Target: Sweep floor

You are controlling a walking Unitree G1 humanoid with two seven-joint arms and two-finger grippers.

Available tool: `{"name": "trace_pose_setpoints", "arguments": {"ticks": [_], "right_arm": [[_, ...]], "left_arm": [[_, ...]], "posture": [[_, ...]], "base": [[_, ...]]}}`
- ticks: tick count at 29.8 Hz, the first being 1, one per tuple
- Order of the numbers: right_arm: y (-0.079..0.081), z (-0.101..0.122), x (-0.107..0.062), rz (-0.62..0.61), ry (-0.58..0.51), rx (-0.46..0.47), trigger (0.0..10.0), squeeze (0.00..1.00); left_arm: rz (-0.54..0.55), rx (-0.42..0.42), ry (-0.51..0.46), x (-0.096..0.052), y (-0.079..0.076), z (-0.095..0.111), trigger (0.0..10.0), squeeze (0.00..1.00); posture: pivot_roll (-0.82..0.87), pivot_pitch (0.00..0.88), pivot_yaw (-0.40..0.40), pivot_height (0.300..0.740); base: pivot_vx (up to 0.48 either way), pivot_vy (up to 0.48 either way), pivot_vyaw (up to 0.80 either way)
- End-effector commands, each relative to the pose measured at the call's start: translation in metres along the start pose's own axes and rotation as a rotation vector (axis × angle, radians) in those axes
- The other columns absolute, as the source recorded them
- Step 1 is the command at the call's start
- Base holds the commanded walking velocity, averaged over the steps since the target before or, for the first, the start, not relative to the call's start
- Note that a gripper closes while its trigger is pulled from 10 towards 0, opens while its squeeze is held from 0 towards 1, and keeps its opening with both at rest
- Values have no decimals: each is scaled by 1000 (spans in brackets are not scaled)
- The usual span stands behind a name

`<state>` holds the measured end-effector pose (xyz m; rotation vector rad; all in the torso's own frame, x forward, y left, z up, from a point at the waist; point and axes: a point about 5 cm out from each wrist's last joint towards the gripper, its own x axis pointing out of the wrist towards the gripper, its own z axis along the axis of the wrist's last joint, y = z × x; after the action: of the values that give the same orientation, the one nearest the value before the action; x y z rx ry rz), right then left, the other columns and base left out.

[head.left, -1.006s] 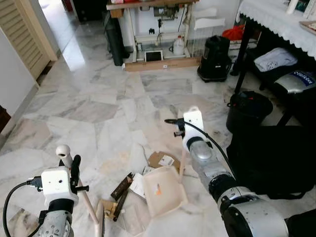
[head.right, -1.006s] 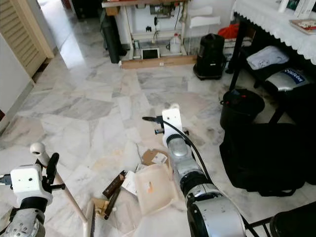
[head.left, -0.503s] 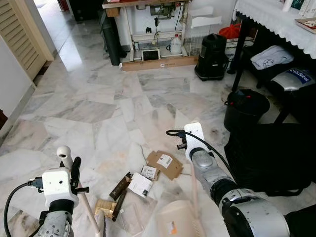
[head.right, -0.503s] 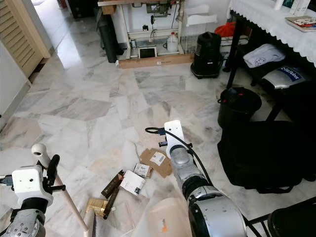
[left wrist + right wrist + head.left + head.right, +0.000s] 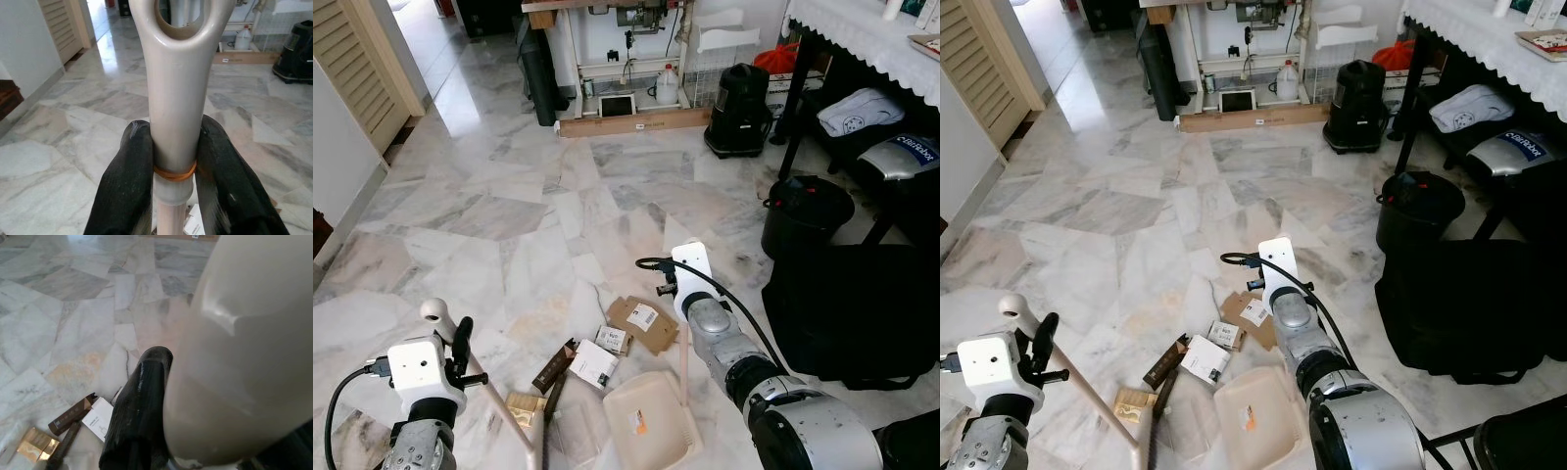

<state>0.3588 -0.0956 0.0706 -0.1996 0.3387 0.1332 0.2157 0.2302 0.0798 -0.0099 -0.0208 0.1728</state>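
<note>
Broom [image 5: 176,112]: light, stiff, smooth plastic handle pinched near its top by the left gripper [image 5: 176,166]; right gripper [image 5: 161,396] clasps the dustpan [image 5: 646,431] handle mid-floor beside litter.

The marble floor [image 5: 499,215] carries a litter of trash between the two grippers. A flat cardboard piece [image 5: 641,323] lies just beside the right gripper [image 5: 677,294], with a white box [image 5: 592,364] and a dark bar [image 5: 551,365] nearer the left gripper [image 5: 450,338]. A gold packet [image 5: 523,406] lies by it. The cream dustpan [image 5: 644,428] rests below the right gripper.
</note>
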Motion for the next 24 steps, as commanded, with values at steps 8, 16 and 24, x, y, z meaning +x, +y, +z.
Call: {"name": "trace_pose_setpoints", "arguments": {"ticks": [8, 16, 24], "right_arm": [[5, -7, -1, 7, 32, 20, 10000, 0], [2, -14, -3, -49, 71, -3, 10000, 0], [1, -13, -3, -93, 62, 0, 10000, 0]], "left_arm": [[-57, 0, 45, 3, 4, -2, 10000, 0], [-66, 10, 56, 2, 6, -2, 10000, 0], [-67, 15, 62, -1, 9, -2, 10000, 0]], "posture": [[-8, 115, 97, 740], [10, 124, 107, 740], [18, 127, 110, 740]], "base": [[0, 0, 0], [0, 0, 0], [0, 0, 0]]}}
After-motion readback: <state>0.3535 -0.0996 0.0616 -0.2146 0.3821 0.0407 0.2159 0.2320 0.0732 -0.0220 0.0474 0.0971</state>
